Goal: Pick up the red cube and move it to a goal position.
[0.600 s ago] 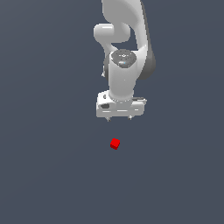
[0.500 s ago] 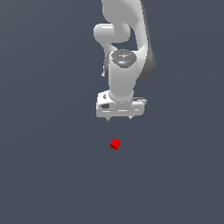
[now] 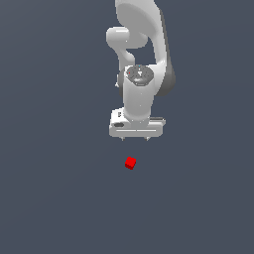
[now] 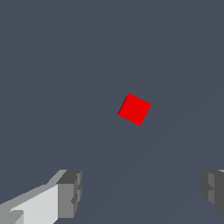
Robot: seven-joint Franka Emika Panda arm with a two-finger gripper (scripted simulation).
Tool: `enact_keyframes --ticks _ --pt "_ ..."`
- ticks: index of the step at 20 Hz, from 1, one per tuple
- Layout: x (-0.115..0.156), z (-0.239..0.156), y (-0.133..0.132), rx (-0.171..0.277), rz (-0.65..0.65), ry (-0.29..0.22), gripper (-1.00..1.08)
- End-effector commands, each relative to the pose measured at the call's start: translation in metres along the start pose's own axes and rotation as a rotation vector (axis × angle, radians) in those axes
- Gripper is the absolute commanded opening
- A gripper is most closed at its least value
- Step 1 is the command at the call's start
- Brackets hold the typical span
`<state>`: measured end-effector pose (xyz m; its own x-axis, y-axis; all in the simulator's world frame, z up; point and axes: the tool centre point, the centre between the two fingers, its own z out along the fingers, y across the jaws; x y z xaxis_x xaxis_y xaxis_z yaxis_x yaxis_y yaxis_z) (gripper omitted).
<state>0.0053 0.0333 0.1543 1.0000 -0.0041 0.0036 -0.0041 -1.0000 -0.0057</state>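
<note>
The cube (image 3: 130,162) lies alone on the flat dark grey floor (image 3: 54,198), a small bright red block with plain faces. In the exterior view it sits a little below the middle of the picture, with one lit top face and darker sides showing. It is turned askew to the picture's edges, so a corner points toward the viewer. In the wrist view the cube (image 4: 134,109) shows only its top face, a red square rotated like a tilted diamond against the grey floor (image 4: 52,65).

Nothing touches the cube. The gripper (image 3: 135,138) hangs above it in the exterior view, clear of it, with open floor between the fingertips and the block. The cube lies slightly toward the exterior view's left of the gripper's middle. The gripper's white body is much wider than the cube.

The fingers stand apart. In the wrist view the gripper (image 4: 140,192) shows two grey pads (image 4: 70,192) well separated, with bare floor between them and nothing held. The cube lies ahead of the gap, not between the pads.

Above the gripper the white arm (image 3: 141,69) rises in stacked rounded links out of the frame's upper edge, with a dark round joint face (image 3: 139,74) partway up.
</note>
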Motion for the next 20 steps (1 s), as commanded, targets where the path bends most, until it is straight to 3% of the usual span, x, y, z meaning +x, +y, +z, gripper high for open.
enact_keyframes --ticks 1,20 --pt "0.004 0.011 0.000 -0.001 0.037 -0.001 1.00" --pt "0.047 0.126 0.015 -0.007 0.427 -0.002 1.00"
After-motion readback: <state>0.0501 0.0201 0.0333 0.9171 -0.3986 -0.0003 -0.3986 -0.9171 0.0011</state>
